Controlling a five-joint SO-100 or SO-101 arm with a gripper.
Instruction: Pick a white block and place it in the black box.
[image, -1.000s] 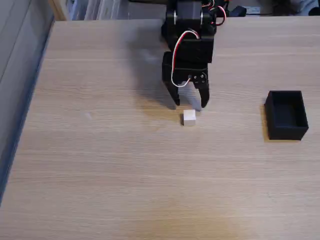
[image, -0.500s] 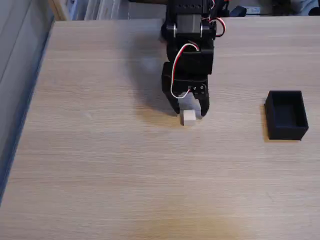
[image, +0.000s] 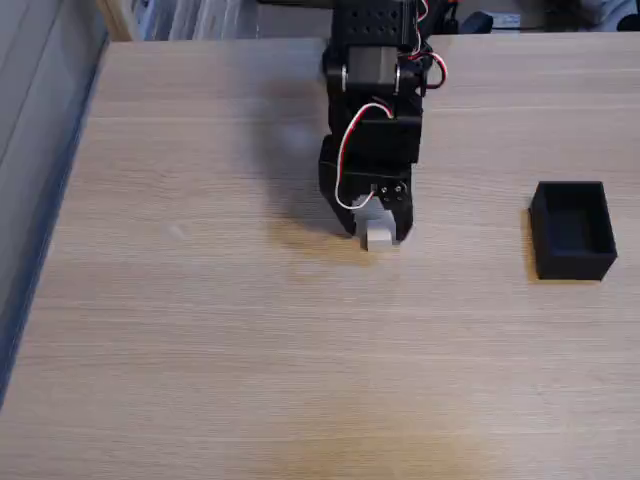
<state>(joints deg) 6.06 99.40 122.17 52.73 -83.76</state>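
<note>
The black robot hand (image: 376, 234) has dropped over the small matte white cube (image: 379, 237), fingers spread astride it; closing comes next, the black open-topped box (image: 572, 231) waiting apart.

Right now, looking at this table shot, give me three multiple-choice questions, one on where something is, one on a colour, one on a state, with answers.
1. Where is the black box in the fixed view?
A. Right of the pincer
B. Left of the pincer
C. Under the pincer

2. What colour is the block between the fingers?
A. Red
B. White
C. Blue

3. What does the black box hold?
A. The block
B. Two blocks
C. Nothing visible

Answers:
1. A, the box sits near the table's right edge, apart from the pincer.
2. B, the cube is plain white.
3. C, its interior shows only dark floor.
</note>
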